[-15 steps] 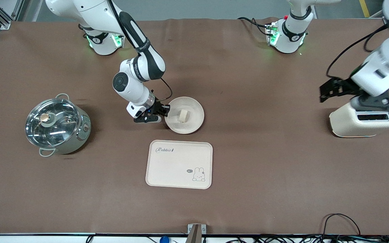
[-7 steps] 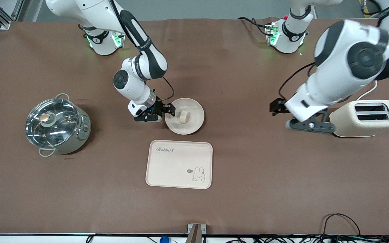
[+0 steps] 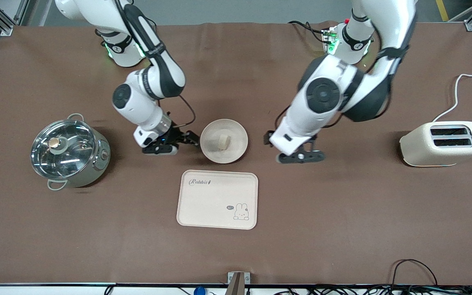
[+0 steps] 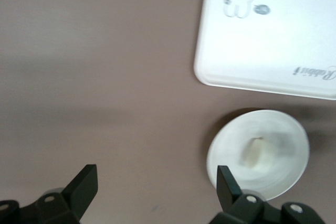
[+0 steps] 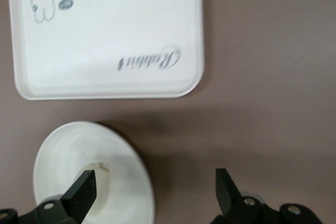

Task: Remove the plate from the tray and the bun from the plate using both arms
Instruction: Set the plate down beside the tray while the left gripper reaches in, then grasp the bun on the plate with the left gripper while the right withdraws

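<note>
The plate [image 3: 223, 140] is seen resting on the brown table [image 3: 342, 229], clear of the tray [image 3: 217, 199], which lies nearer to the front camera with only its "Rabbit" script and rabbit drawing on it; the first part of the task is therefore judged done. The bun [image 3: 222, 141] is seen sitting near the middle of the plate, so the second part is judged not yet done. The right gripper [image 3: 187, 139] is held up and off from the plate's rim, on the side toward the right arm's end of the table, with its fingers spread apart and nothing between them; this placement is judged to be that of a hand that has let go of the rim where the plate was to be set down. In the right wrist view the plate [image 5: 89, 174] and tray [image 5: 107, 32] are both shown past the parted fingertips. The left gripper [image 3: 269, 138] is held well above the table on the plate's other flank, toward the left arm's end, near the plate but apart from it, with its fingers wide apart and empty, as the left wrist view confirms, where the bun [image 4: 255, 154] is shown on the plate [image 4: 257, 153]. This pose is judged suited to reaching in for the bun. A lidded steel pot [image 3: 70, 153] and a cream toaster [image 3: 443, 144] stand well apart at the table's two ends.
</note>
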Tool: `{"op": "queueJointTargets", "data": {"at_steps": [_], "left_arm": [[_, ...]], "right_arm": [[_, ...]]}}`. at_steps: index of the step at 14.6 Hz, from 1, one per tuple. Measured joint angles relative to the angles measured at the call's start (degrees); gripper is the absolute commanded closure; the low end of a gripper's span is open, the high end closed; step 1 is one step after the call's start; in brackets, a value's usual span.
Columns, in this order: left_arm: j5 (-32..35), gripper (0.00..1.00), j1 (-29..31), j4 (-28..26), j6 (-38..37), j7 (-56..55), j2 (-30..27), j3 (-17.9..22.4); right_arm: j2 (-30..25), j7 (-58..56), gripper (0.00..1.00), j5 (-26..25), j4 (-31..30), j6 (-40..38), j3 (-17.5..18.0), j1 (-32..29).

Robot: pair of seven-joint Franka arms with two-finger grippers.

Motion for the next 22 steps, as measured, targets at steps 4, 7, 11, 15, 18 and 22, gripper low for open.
{"op": "queueJointTargets", "data": {"at_steps": [4, 7, 11, 15, 18, 22], "left_arm": [[0.0, 0.06, -5.7, 0.1, 10.5, -2.0, 5.9, 0.1], [1.8, 0.08, -11.1, 1.0, 15.7, -7.0, 9.9, 0.3], [4.6, 0.14, -16.5, 4.5, 19.7, -12.5, 16.0, 0.6], [6.7, 0.21, -17.9, 5.7, 20.6, -12.7, 19.7, 1.2], [7.7, 0.30, -18.3, 5.8, 20.6, -12.7, 21.2, 1.5], [7.8, 0.39, -18.7, 6.0, 20.6, -12.7, 22.1, 1.8]], "right_arm": [[-4.3, -0.4, 0.00, -14.8, 4.3, -12.8, -9.8, -0.4], [-8.2, -0.5, 0.00, -23.8, 13.6, -31.5, -15.0, -0.5], [-12.2, -0.4, 0.00, -27.7, 25.4, -48.3, -18.7, -0.8], [-15.0, -0.4, 0.00, -29.3, 28.8, -53.7, -14.6, -9.2], [-17.3, -0.4, 0.00, -30.2, 28.9, -56.0, -4.1, -21.5], [-22.7, -0.2, 0.00, -32.7, 29.7, -59.6, 5.8, -32.2]]}}
